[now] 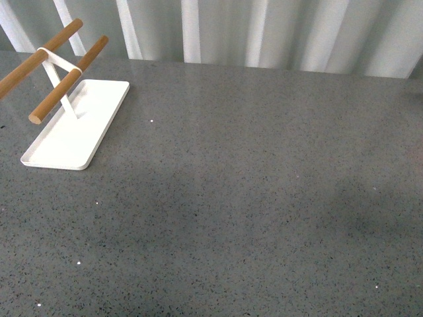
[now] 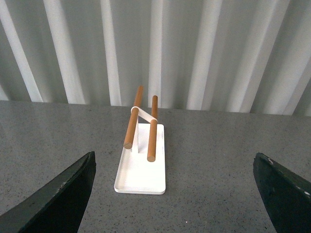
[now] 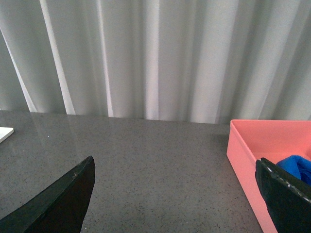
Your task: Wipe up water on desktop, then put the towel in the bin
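Right gripper (image 3: 175, 199): jaws spread, empty, beside the bin.
Towel (image 3: 296, 167): lies inside the pink bin (image 3: 252, 145), at the desktop's (image 1: 251, 198) far right.
Left gripper (image 2: 172, 194): spread, empty — faces the white rack (image 2: 142, 162).
Risk: retracting arms could clip bin or rack — both close.

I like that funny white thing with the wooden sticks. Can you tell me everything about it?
The rack has a flat white tray as its base, rectangular with rounded corners and a low rim. A thin white upright rises from the tray and carries two round wooden bars, light brown, side by side. Nothing hangs on them. It sits flat on the speckled grey desktop, towards its back left, near the curtain.
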{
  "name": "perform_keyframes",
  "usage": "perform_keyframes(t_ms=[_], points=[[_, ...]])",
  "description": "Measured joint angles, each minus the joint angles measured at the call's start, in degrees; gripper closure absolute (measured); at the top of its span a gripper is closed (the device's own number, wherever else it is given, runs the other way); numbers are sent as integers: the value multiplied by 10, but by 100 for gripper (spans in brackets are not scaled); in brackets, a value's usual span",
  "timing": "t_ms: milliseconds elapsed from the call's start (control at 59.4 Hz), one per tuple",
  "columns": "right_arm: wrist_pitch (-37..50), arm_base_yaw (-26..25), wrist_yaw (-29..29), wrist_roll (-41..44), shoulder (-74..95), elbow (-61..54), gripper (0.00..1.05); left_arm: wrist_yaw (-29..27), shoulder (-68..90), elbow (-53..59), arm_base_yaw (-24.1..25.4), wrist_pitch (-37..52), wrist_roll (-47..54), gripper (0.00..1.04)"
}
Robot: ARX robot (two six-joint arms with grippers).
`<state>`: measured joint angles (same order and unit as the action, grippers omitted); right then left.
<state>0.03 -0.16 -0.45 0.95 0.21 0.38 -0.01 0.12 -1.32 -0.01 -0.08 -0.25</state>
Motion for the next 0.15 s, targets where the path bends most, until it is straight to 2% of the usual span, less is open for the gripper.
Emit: perform_keyframes(t_ms=[151], points=[[0, 0, 0, 0, 0, 0, 7, 0, 0, 0, 0, 0, 0, 7]])
